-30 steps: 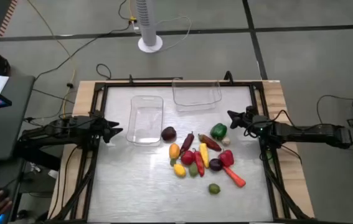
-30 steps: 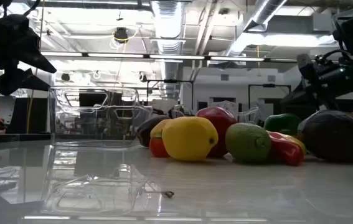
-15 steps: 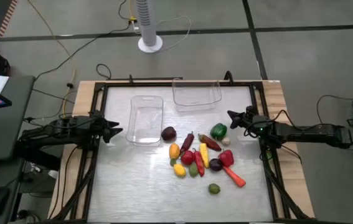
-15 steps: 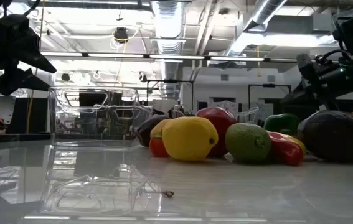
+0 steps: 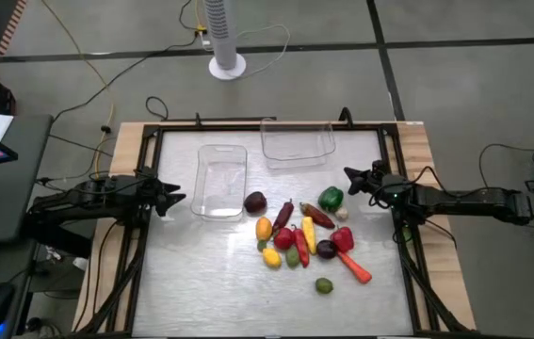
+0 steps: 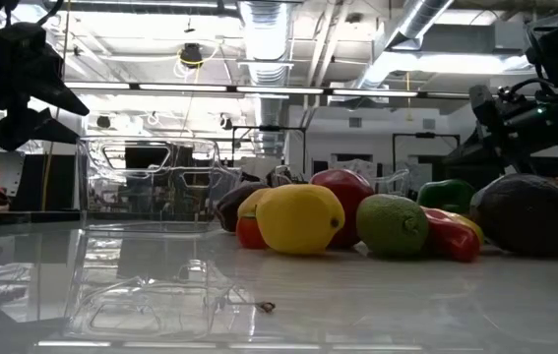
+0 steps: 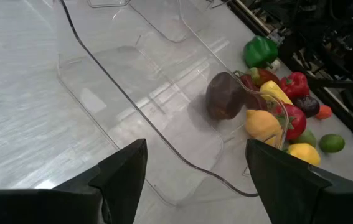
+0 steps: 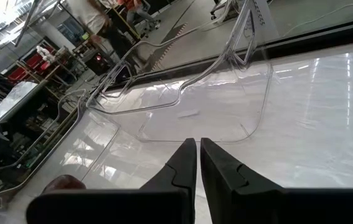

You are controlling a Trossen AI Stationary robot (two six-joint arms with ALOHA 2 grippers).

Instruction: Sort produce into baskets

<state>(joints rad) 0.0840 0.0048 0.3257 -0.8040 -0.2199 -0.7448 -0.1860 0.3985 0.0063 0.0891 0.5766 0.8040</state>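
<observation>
The produce lies in a loose heap (image 5: pixel 306 237) on the table's middle right: a dark purple round piece (image 5: pixel 255 201), a green pepper (image 5: pixel 331 198), a carrot (image 5: pixel 354 268), a lime (image 5: pixel 324 284). Two clear baskets stand empty, one (image 5: pixel 221 179) left of the heap, one (image 5: pixel 297 141) at the far edge. My left gripper (image 5: pixel 178 199) is open beside the left basket, which fills the left wrist view (image 7: pixel 151 93). My right gripper (image 5: pixel 348 174) is shut, just right of the green pepper.
A black frame (image 5: pixel 153 151) runs round the table top. A white fan base (image 5: pixel 227 66) and cables lie on the floor beyond the far edge. Bare table shows along the near edge (image 5: pixel 248 301).
</observation>
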